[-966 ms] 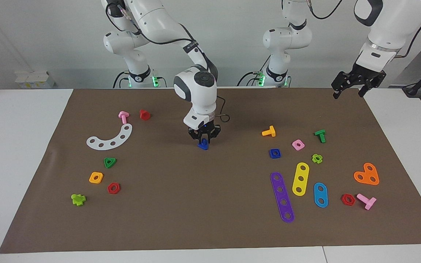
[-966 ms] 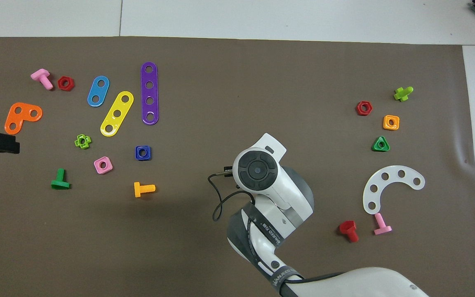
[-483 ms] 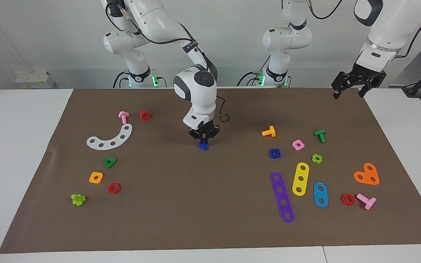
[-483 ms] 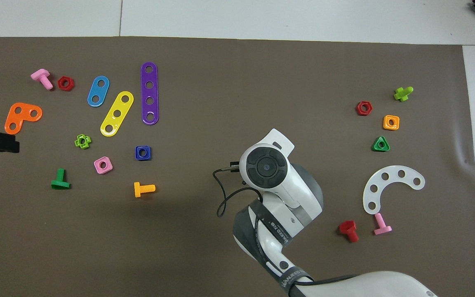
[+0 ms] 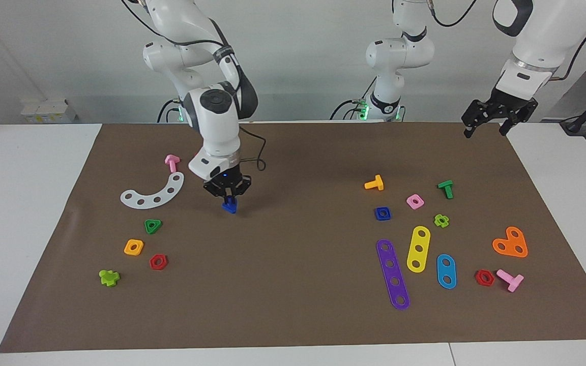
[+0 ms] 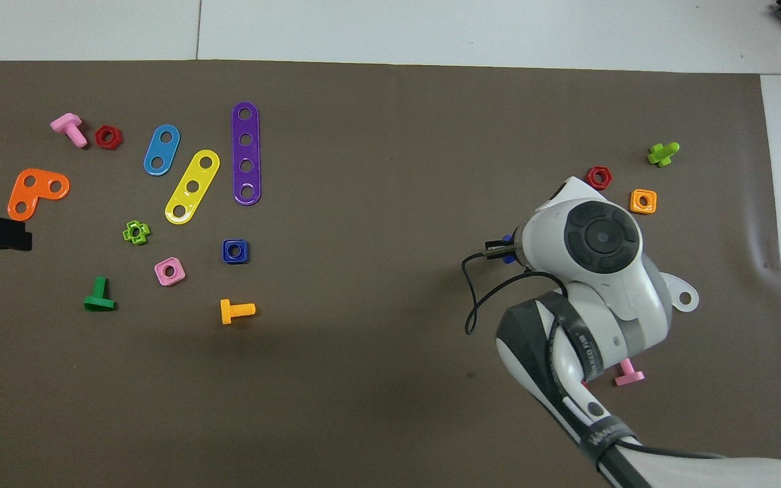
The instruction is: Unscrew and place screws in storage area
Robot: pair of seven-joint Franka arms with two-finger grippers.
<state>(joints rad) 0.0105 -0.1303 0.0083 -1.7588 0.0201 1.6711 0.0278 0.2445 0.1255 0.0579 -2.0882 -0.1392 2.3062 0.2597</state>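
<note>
1. I see the left hand (image 5: 499, 123) waiting in the air over the edge of the brown mat (image 5: 293, 305) at the left arm's end of the desk (image 5: 28, 203), its fingers spread wide with nothing between them.
2. My right hand (image 5: 228, 195) hangs low over the mat toward the right arm's end, fingers pointing down and clamped shut on the dark-blue screw (image 5: 229, 206).
3. The screw sits at the fingertips, head down; I cannot tell whether it is just touching the mat or slightly clear of it.
4. Beside that hand, further toward the right arm's end, lie the white curved strip (image 5: 153, 193) and, nearer to the robots, the pink bolt (image 5: 172, 162).
5. Farther out than the strip lie the green triangular nut (image 5: 152, 225), the orange square nut (image 5: 134, 247), the red hex nut (image 5: 158, 262) and a lime piece (image 5: 109, 277).
</note>
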